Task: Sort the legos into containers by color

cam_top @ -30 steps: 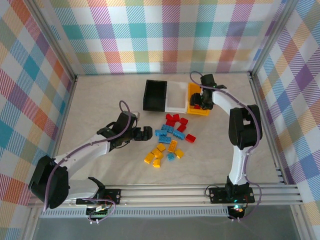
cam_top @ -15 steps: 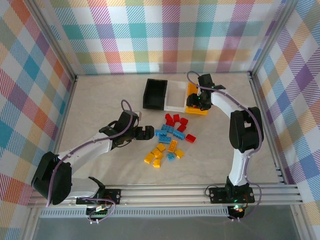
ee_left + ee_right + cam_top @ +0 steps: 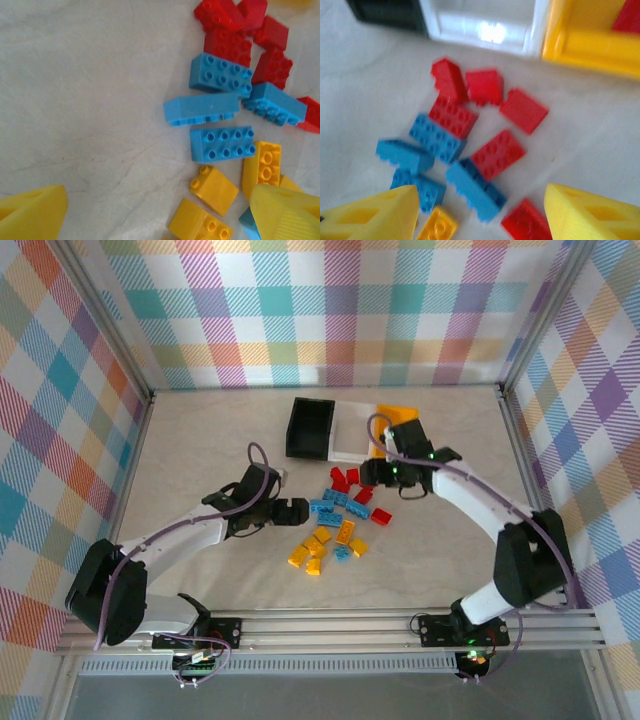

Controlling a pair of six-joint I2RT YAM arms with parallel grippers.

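Note:
The legos lie in a loose pile mid-table: red ones (image 3: 350, 482) nearest the bins, blue ones (image 3: 335, 505) in the middle, yellow ones (image 3: 320, 545) nearest the arms. One red brick (image 3: 381, 516) lies apart on the right. The containers stand joined in a row: black (image 3: 310, 428), white (image 3: 352, 432), yellow (image 3: 395, 420). A red brick (image 3: 627, 15) lies in the yellow bin (image 3: 590, 40). My left gripper (image 3: 292, 508) hangs open at the pile's left edge, over yellow bricks (image 3: 214, 189). My right gripper (image 3: 370, 473) hangs open over a blue brick (image 3: 475, 189), empty.
Plaid walls close in the table on three sides. An aluminium rail (image 3: 350, 625) runs along the near edge by the arm bases. Bare tabletop (image 3: 200, 440) stretches left of the bins and pile.
My right gripper has left the yellow bin and swung down-left to above the red and blue bricks. My left gripper has edged slightly toward the pile.

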